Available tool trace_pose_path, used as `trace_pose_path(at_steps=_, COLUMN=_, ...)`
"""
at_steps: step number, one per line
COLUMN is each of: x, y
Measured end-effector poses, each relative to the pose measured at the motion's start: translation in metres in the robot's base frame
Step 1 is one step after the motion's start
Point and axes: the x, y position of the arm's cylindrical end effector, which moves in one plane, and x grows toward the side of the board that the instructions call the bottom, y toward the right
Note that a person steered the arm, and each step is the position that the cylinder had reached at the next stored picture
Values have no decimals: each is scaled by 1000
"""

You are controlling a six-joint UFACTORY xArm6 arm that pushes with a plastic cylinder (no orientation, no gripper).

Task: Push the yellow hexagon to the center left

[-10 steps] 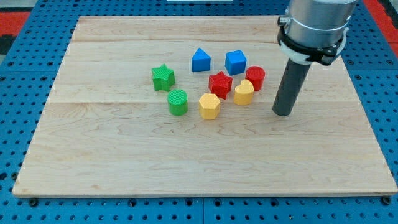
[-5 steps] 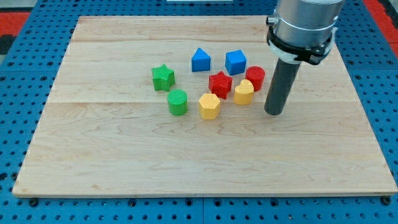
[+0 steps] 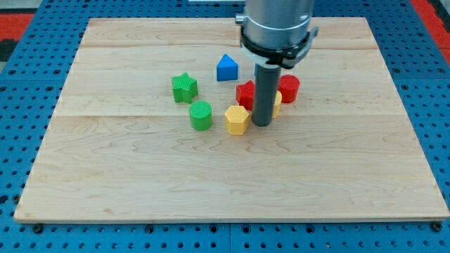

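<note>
Yellow hexagon point(image 3: 237, 119) sits immediately to the view's left of my tip point(image 3: 262, 124), touching it or nearly so; contact itself can't be confirmed. The tool is a plain rod with nothing that opens or shuts, so it grips nothing and bears only sideways. Just behind the rod, toward the view's right, a second yellow block point(image 3: 277, 103) is mostly hidden, shape unclear. Red star point(image 3: 245, 93) lies up and left of the tip, red cylinder point(image 3: 289, 88) up and right, blue triangular block point(image 3: 226, 68) further up; part of the cluster there is masked by the arm. Green cylinder point(image 3: 201, 115) stands left of the hexagon, near it, right in the likely push line; green star point(image 3: 184, 87) is up-left of that. The wooden surface point(image 3: 105, 176) is bare beyond the green pair out to its left edge. Risks, as judged: a straight leftward shove would drive the hexagon into the green cylinder, shunting it along or making the hexagon spin off. An off-centre contact on a hexagon face could let it slip round the rod. The rod's upper side may also clip the red star.
</note>
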Motion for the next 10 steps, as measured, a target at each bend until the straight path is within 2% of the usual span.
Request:
trace_pose_path(at_steps=3, x=0, y=-117)
trace_pose_path(at_steps=5, x=77, y=-133)
trace_pose_path(at_steps=6, x=80, y=-167)
trace_pose_path(at_steps=7, x=57, y=-217)
trace_pose_path(at_steps=8, x=-5, y=-236)
trace_pose_path(at_steps=9, x=-8, y=-247)
trace_pose_path(at_steps=10, x=10, y=-240)
